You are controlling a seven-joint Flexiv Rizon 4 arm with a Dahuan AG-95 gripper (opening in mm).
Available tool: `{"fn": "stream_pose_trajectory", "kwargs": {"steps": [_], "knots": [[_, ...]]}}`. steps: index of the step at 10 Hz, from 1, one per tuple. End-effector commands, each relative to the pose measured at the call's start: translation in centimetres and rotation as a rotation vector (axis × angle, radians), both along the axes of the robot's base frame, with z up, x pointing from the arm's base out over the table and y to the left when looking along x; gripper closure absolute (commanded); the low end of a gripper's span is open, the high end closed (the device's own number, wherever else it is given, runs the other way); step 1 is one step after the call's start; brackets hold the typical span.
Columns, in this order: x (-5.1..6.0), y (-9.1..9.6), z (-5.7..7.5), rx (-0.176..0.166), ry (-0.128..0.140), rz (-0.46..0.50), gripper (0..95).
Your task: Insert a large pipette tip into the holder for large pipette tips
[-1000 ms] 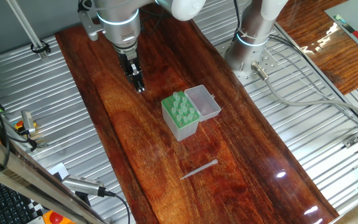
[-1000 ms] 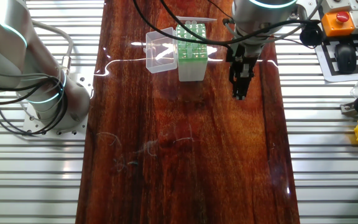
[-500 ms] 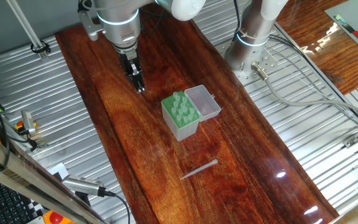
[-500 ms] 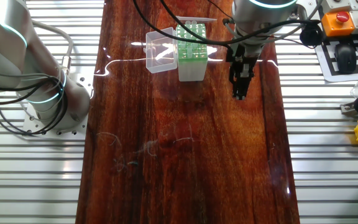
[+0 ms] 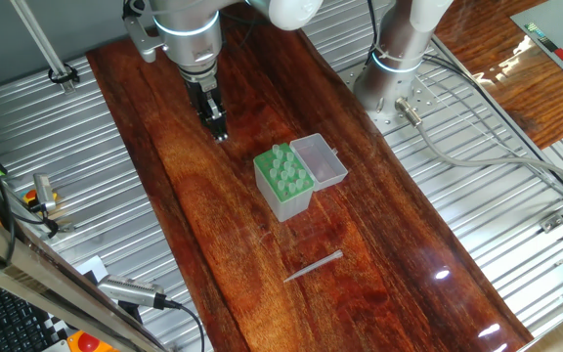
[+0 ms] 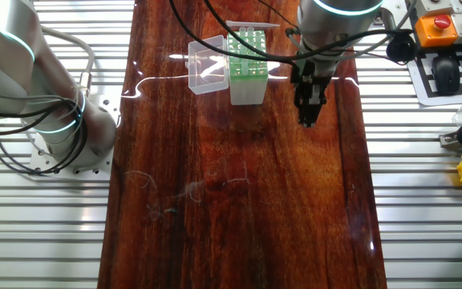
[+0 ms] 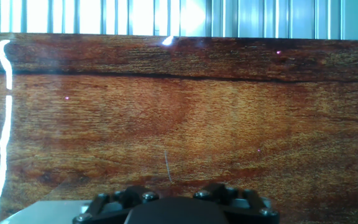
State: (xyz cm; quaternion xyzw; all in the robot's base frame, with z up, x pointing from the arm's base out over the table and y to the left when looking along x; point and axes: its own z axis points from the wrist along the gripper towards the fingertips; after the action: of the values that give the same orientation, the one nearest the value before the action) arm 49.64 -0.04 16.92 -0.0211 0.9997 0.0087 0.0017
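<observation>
Hanging above bare wood in one fixed view, the gripper [image 5: 219, 130] has its fingers pressed together, holding nothing; the holder for large pipette tips [image 5: 283, 182] stands apart, lid open, and the large pipette tip [image 5: 313, 265] lies flat beyond it. From the other fixed view, the gripper [image 6: 308, 116] hovers just beside the holder [image 6: 247, 70]. Through the hand view, only the wooden table [image 7: 179, 112] shows ahead.

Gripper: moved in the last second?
No. The gripper has stayed beside the pale green rectangular plastic rack box.
</observation>
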Motion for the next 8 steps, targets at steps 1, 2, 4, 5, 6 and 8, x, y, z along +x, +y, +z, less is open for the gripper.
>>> {"fn": "stream_pose_trajectory", "kwargs": {"steps": [1,2,4,5,6,8], "knots": [[0.04,-0.02,-0.07,-0.001,0.001,0.015,95.0],[0.01,-0.02,-0.09,-0.001,0.003,0.021,95.0],[0.0,-0.02,-0.09,-0.001,0.003,0.023,95.0],[0.0,-0.02,-0.09,-0.001,0.003,0.023,95.0],[0.0,-0.03,-0.09,-0.001,0.003,0.019,95.0],[0.0,-0.03,-0.09,-0.001,0.002,0.017,95.0]]}}
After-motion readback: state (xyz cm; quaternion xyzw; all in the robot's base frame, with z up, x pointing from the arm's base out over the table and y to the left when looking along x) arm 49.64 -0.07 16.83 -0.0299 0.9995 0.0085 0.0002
